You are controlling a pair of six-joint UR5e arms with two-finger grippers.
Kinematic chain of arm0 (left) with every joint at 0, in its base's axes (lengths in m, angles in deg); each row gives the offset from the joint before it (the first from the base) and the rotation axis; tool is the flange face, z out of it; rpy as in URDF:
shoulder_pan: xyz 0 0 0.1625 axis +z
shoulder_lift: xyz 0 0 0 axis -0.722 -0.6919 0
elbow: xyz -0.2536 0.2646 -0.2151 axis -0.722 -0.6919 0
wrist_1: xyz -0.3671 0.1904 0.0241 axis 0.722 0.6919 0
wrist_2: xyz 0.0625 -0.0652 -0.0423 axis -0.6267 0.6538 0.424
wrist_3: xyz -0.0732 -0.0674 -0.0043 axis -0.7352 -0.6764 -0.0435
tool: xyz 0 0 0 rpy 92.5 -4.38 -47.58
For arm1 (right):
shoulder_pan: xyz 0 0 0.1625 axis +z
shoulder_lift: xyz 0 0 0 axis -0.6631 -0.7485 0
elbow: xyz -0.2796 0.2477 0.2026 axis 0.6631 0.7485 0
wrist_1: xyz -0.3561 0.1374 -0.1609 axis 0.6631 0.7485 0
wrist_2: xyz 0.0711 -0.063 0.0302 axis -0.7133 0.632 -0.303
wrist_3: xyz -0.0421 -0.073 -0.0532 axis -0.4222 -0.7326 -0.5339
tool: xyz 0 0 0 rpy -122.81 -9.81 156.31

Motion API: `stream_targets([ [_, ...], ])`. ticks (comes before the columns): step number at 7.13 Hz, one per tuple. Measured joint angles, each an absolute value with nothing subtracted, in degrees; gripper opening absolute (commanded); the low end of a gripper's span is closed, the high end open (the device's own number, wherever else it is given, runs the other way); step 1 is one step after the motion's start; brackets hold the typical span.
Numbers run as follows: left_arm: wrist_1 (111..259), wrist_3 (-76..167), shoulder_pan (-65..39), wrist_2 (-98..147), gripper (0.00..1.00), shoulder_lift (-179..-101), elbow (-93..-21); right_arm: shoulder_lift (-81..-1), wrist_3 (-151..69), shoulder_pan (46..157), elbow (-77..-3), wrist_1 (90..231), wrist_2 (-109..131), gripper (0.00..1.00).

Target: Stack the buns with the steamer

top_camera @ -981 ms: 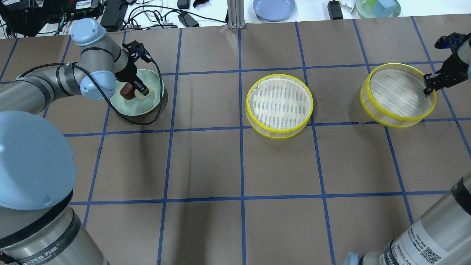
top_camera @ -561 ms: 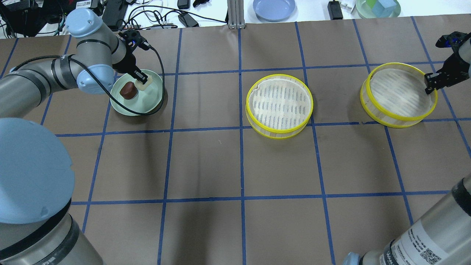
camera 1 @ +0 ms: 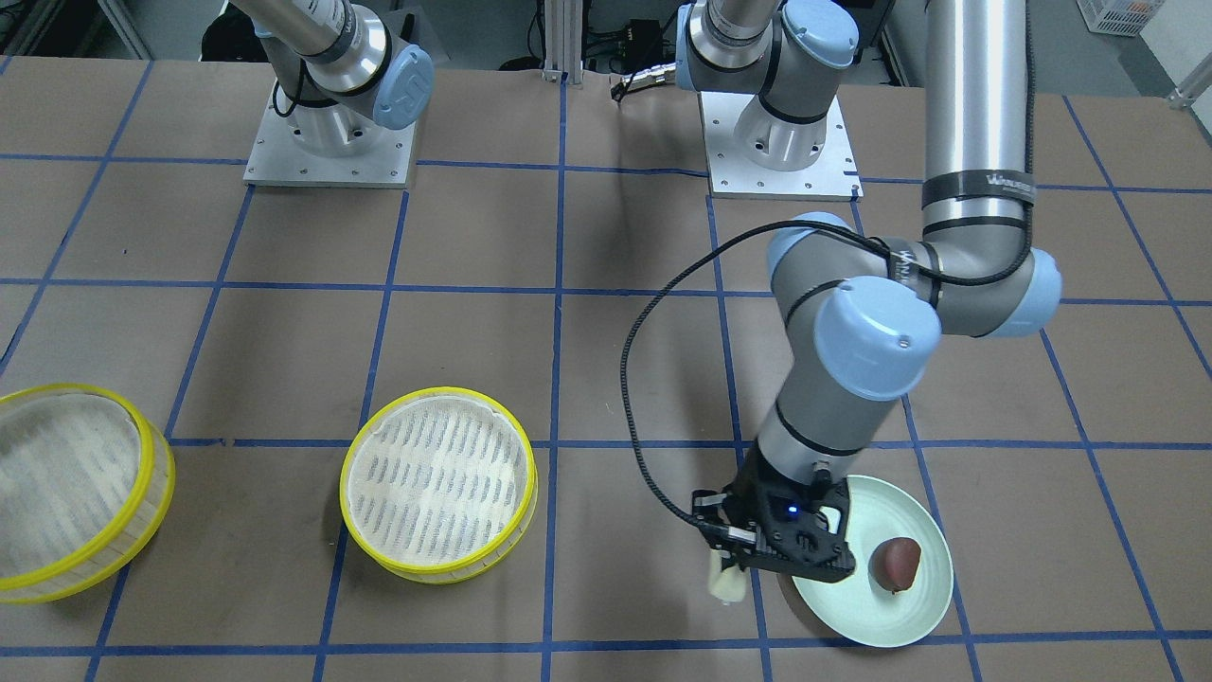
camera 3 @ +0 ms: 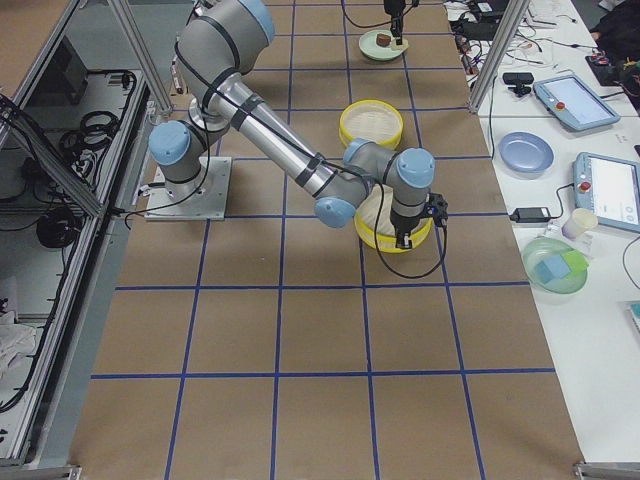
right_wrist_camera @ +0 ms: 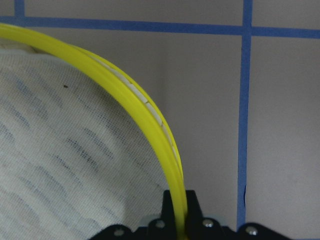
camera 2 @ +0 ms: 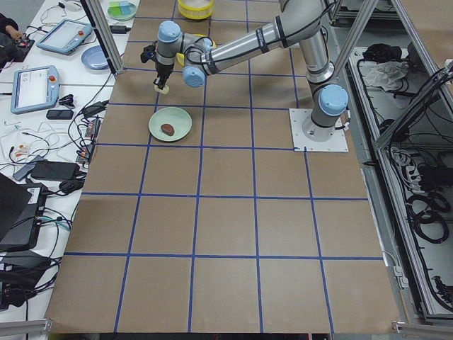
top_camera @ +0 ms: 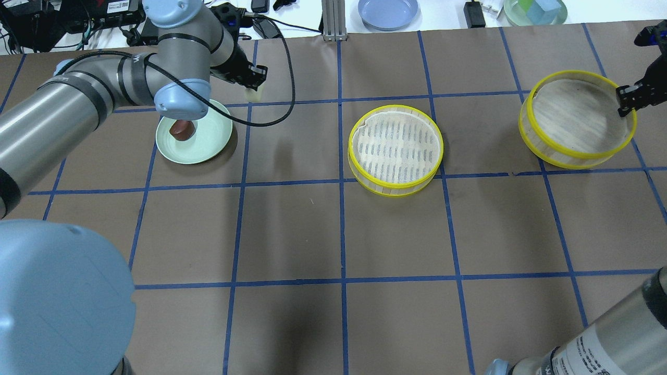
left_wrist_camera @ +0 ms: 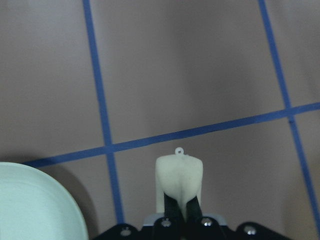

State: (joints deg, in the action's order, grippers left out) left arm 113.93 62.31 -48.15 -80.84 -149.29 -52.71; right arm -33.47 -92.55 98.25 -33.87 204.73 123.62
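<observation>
My left gripper (top_camera: 255,86) is shut on the cream-white bun (top_camera: 254,95) and holds it in the air, just right of the mint-green plate (top_camera: 211,146). The bun also shows in the left wrist view (left_wrist_camera: 179,177) and the front view (camera 1: 727,583). The dark reddish-brown bun (top_camera: 181,130) lies on the plate. One steamer tier (top_camera: 396,148) sits at the table's middle. My right gripper (top_camera: 625,101) is shut on the yellow rim (right_wrist_camera: 150,115) of the second steamer tier (top_camera: 573,117), which is raised and tilted at the far right.
A blue plate (top_camera: 388,11), a green bowl (top_camera: 535,10) and cables lie beyond the table's far edge. The left arm's black cable (top_camera: 284,78) hangs beside the held bun. Both arm bases (camera 1: 781,142) stand at the robot's side.
My left gripper has lifted the white bun out of the plate and carried it right and further away. My right gripper has raised the right steamer tier by its rim.
</observation>
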Motion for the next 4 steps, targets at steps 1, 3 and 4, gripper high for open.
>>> stream_targets([
  [1, 113.2, 52.8, -51.8, -80.1, 0.0, -149.2, -52.6, -34.5, -92.1, 99.4, -33.9, 204.5, 124.2, 0.0],
  [3, 110.9, 36.1, -56.7, -73.6, 0.0, -150.1, -52.7, -36.4, -90.2, 102.3, -34.2, 204.1, 126.4, 0.0],
  [4, 109.9, 32.3, -58.1, -71.2, 0.0, -151.0, -52.9, -36.8, -89.2, 103.1, -34.3, 203.3, 126.9, 0.0],
])
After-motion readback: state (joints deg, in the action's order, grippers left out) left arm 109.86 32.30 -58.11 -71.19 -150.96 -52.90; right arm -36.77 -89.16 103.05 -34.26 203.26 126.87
